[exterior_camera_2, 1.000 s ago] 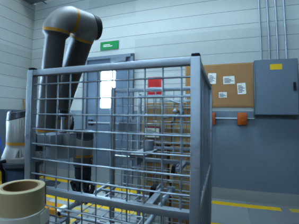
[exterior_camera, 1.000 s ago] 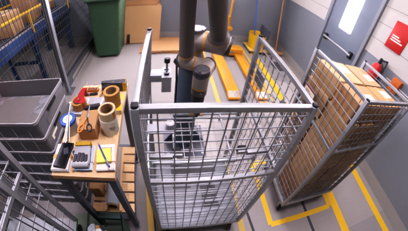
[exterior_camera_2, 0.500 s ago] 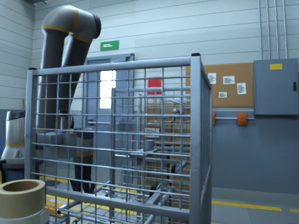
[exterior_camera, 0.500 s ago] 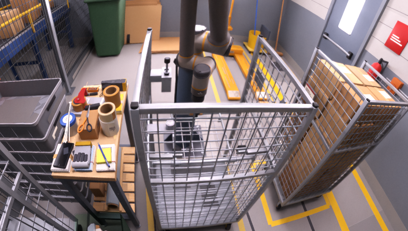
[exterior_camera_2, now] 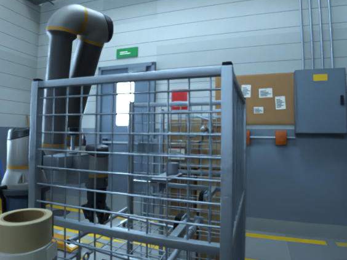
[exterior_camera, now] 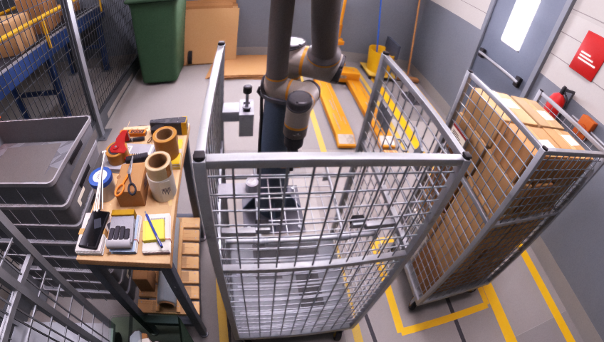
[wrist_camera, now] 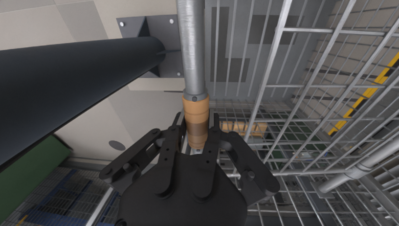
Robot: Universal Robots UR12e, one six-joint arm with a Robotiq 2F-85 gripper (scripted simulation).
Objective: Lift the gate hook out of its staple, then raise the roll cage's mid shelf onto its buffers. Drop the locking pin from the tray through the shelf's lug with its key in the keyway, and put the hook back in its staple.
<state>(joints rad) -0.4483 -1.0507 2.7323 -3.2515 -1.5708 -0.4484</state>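
The mid shelf [wrist_camera: 280, 131] is a wire grid with a steel front rail [wrist_camera: 192, 47]. The rail carries an orange grip sleeve [wrist_camera: 196, 120]. My gripper [wrist_camera: 196, 131] is closed on that sleeve, with a finger on each side of it. It reaches down low at the open back of the roll cage [exterior_camera: 313, 220], seen behind the mesh [exterior_camera_2: 97, 217]. The locking pin [exterior_camera: 247, 96] stands upright in a grey tray on the cage's left post. The gate hook is not clear to me.
The arm's dark pedestal [wrist_camera: 70, 84] stands close on my left. The cage's side panels [exterior_camera: 214, 97] flank my wrist. A cluttered table [exterior_camera: 135, 190] stands left of the cage, and a second cage of boxes [exterior_camera: 508, 182] on the right.
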